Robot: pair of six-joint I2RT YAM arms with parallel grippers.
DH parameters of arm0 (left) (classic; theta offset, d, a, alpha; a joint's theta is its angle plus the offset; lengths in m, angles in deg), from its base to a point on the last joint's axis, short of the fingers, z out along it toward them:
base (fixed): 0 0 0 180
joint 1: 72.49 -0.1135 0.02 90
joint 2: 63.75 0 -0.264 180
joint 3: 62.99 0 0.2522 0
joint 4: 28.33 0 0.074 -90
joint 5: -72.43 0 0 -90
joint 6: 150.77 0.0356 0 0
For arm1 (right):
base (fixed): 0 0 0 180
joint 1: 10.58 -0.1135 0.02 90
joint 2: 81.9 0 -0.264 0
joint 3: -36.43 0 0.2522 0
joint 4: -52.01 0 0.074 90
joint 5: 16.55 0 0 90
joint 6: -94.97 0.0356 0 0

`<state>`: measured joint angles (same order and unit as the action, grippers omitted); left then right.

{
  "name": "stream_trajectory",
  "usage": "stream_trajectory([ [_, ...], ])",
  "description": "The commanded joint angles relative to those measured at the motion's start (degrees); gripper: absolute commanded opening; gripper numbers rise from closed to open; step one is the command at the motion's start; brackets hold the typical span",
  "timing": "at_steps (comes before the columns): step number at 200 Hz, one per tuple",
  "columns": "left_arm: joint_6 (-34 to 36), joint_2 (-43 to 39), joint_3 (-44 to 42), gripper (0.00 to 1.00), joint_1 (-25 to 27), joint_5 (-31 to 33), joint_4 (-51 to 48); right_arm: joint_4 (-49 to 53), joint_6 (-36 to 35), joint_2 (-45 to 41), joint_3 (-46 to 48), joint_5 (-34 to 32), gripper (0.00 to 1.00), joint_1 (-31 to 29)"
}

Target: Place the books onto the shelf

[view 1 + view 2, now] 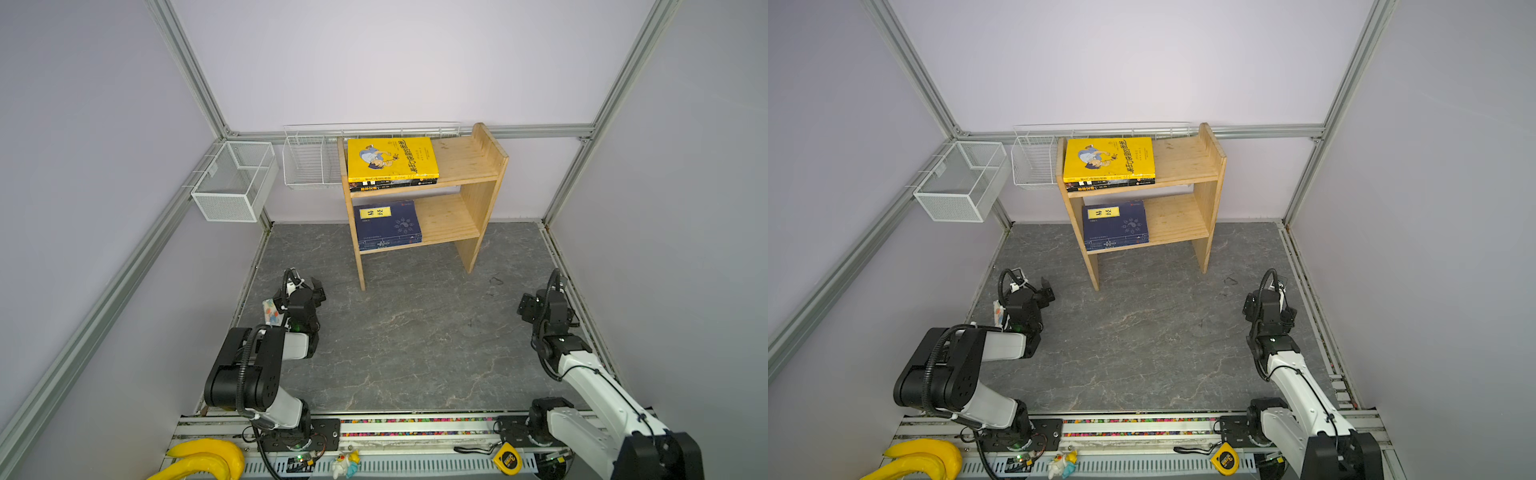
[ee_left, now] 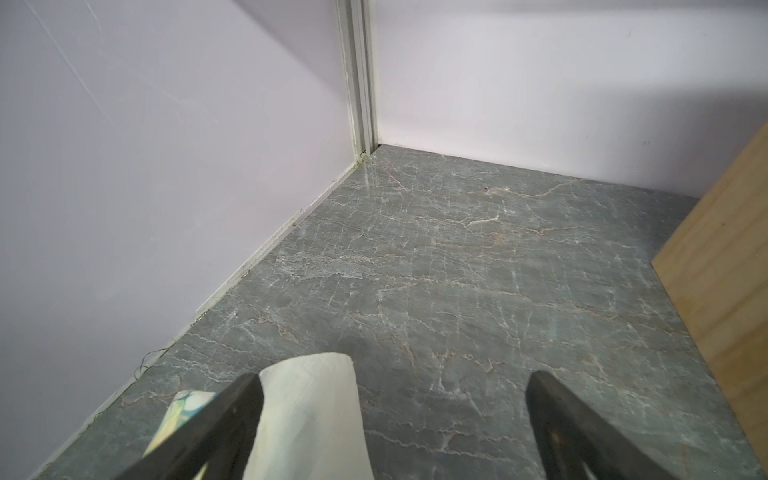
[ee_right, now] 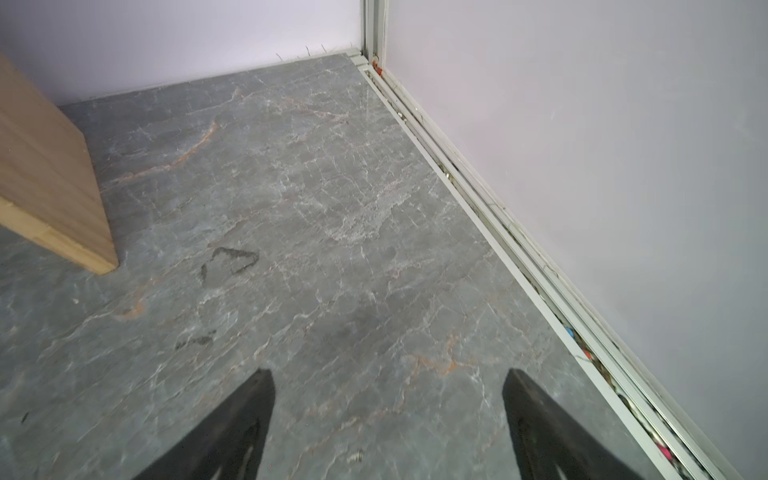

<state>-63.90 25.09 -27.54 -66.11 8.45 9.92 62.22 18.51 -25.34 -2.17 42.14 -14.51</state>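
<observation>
Top views both show the pine shelf [image 1: 469, 166] holding the books: a yellow paperback [image 1: 390, 158] lies atop a stack on its upper tier, a navy book [image 1: 386, 224] lies on the lower. Both arms crouch folded, well short of the shelf. The left gripper [image 2: 392, 376] and right gripper [image 3: 387, 372] point toward it, fingers spread, gripping nothing.

navy book [image 1: 388, 226], lower tier of shelf [image 1: 469, 166]: yellow label [image 1: 374, 212] reads 易经. yellow book [image 1: 390, 158] on top tier: black Chinese title, too blurred to read.
</observation>
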Motion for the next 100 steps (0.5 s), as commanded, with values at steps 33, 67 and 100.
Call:
stream_trajectory([
  [33, 0.5, 0.5, 0.5, 0.99, -0.4, -0.8, 1.3, -29.7, -5.7, 13.2, 5.0, 4.9, 0.89, 1.3],
  [67, 0.5, 0.5, 0.5, 0.99, -0.4, -0.8, 1.3, -40.2, -10.5, 19.9, 5.0, 7.6, 0.89, 1.3],
  [100, 0.5, 0.5, 0.5, 0.99, -0.4, -0.8, 1.3, -44.8, -12.4, 28.0, 3.4, 12.6, 0.89, 2.2],
])
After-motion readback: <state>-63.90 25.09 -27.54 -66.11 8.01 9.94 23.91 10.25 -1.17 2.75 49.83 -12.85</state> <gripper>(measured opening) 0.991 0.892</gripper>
